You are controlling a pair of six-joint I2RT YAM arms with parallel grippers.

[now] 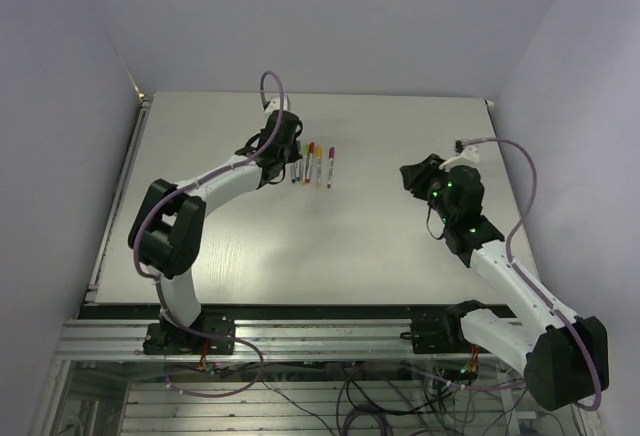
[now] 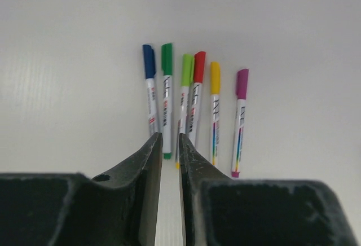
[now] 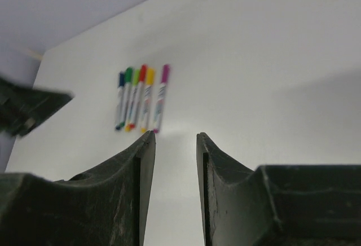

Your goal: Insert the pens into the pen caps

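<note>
Several pens (image 2: 192, 108) lie side by side in a row on the white table (image 2: 67, 88), each with its cap on the far end. The caps are blue (image 2: 148, 61), green (image 2: 167, 58), light green (image 2: 187, 69), red (image 2: 199, 66), yellow (image 2: 215, 77) and magenta (image 2: 242, 83). The row also shows in the top view (image 1: 313, 166) and the right wrist view (image 3: 141, 98). My left gripper (image 2: 170, 136) hovers just short of the pens' near ends, open by a narrow gap and empty; in the top view (image 1: 293, 161) it is at the row's left side. My right gripper (image 3: 176, 134) is open and empty, well to the right (image 1: 410, 178).
The left arm (image 3: 28, 110) shows blurred at the left edge of the right wrist view. Grey walls (image 1: 60, 106) close in the table on the left, back and right. A purple cable (image 1: 525, 206) loops beside the right arm.
</note>
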